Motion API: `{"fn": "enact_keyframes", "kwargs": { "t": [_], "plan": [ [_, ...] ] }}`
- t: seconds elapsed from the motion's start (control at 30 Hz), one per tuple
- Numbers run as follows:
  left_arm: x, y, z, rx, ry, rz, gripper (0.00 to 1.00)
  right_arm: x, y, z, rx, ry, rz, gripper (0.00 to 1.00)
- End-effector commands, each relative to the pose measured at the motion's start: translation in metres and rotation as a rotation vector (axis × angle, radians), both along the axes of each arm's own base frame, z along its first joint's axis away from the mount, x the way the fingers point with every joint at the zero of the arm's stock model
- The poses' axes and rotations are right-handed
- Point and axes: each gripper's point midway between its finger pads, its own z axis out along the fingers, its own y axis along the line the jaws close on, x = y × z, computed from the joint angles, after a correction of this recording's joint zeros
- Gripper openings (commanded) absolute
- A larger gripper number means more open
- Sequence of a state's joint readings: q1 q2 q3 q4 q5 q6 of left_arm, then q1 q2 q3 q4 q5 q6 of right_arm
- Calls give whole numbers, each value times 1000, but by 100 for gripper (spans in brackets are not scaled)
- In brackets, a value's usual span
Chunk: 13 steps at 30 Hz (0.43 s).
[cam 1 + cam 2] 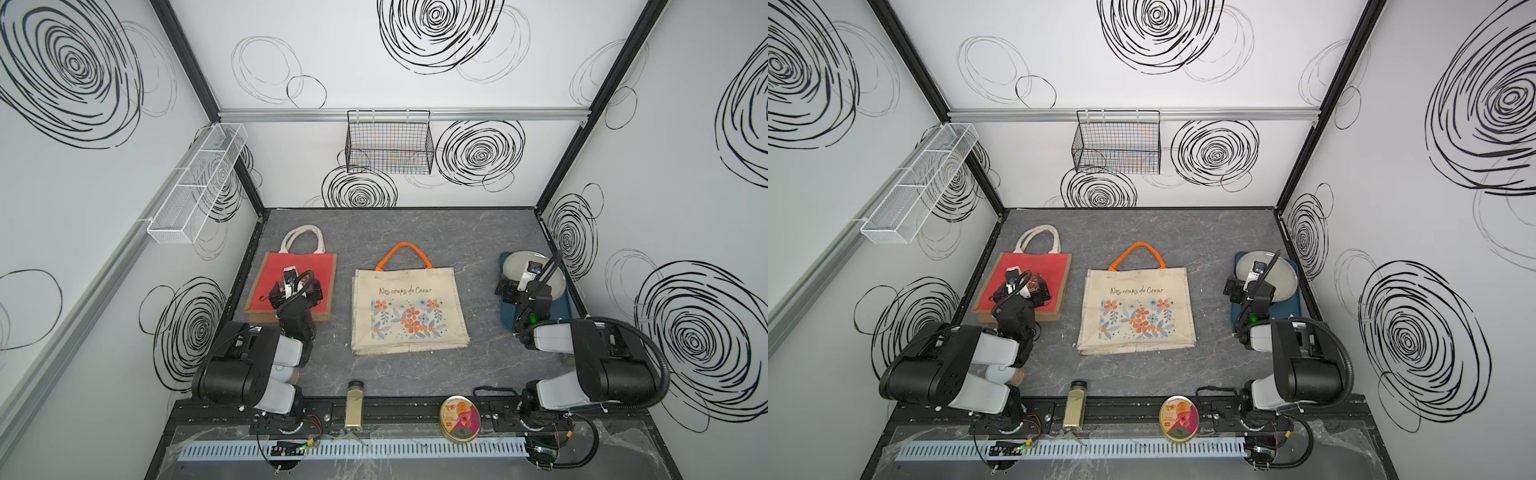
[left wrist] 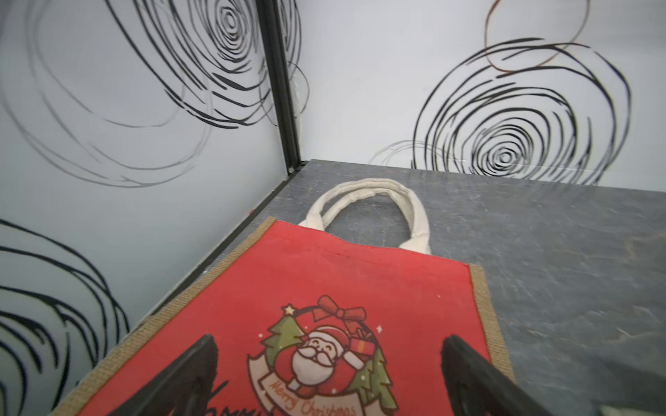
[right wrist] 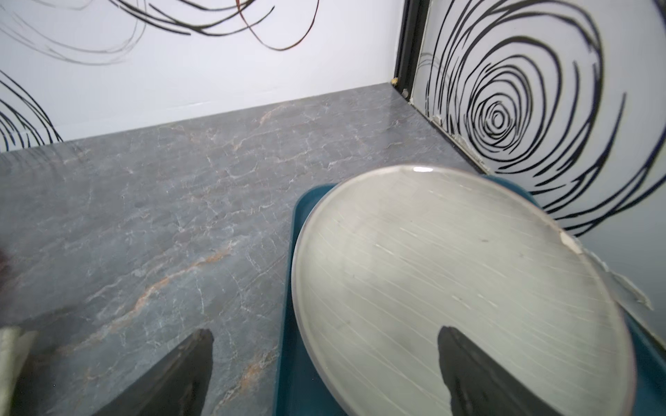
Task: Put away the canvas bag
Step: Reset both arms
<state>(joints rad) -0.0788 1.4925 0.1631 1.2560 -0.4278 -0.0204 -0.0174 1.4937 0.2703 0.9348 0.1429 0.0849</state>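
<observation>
Canvas bag (image 1: 409, 307) lies flat, orange handle toward the back wall, untouched. Left gripper (image 2: 329, 342) hangs over red bag (image 1: 320, 270), left of the canvas bag, jaws spread wide, empty. Right gripper (image 3: 324, 331) hangs over plate (image 3: 450, 270) on tray (image 3: 288, 360), right of the canvas bag, also wide and empty. Both look parked clear, so the canvas bag sits between them, apart from each. Likely target: wire basket (image 1: 388, 143) behind the canvas bag.
</observation>
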Motion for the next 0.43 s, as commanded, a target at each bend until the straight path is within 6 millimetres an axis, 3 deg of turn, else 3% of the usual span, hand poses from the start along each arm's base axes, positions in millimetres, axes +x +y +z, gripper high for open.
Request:
{"fn": "enact_keyframes", "kwargs": {
  "t": [0.0,0.4],
  "plan": [
    [14,-14,29,-27,-120,-77,99,14,1,27,13,-68,6,100],
    [12,-16,29,-8,-114,-61,99,12,2,29,8,-87,16,100]
  ]
}}
